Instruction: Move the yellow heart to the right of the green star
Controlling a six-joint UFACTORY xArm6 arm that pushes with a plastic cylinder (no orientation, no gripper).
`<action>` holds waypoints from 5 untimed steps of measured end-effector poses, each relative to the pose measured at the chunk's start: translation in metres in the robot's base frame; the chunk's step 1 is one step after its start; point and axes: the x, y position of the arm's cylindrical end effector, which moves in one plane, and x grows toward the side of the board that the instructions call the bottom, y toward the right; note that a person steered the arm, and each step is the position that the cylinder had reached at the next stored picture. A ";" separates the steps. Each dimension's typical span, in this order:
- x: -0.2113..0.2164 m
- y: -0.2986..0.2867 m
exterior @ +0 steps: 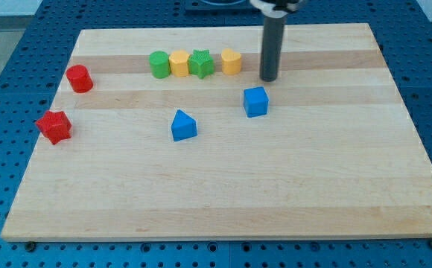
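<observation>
The yellow heart sits near the view's top, just right of the green star, almost touching it. My tip is moving low over the board a short way right of the yellow heart, with a gap between them. A second yellow block lies left of the star, and a green cylinder left of that, all in one row.
A blue cube lies just below my tip. A blue triangle lies lower left of it. A red cylinder and a red star sit near the wooden board's left edge.
</observation>
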 end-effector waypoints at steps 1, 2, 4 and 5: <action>-0.019 0.002; -0.021 -0.009; -0.021 -0.049; -0.021 -0.054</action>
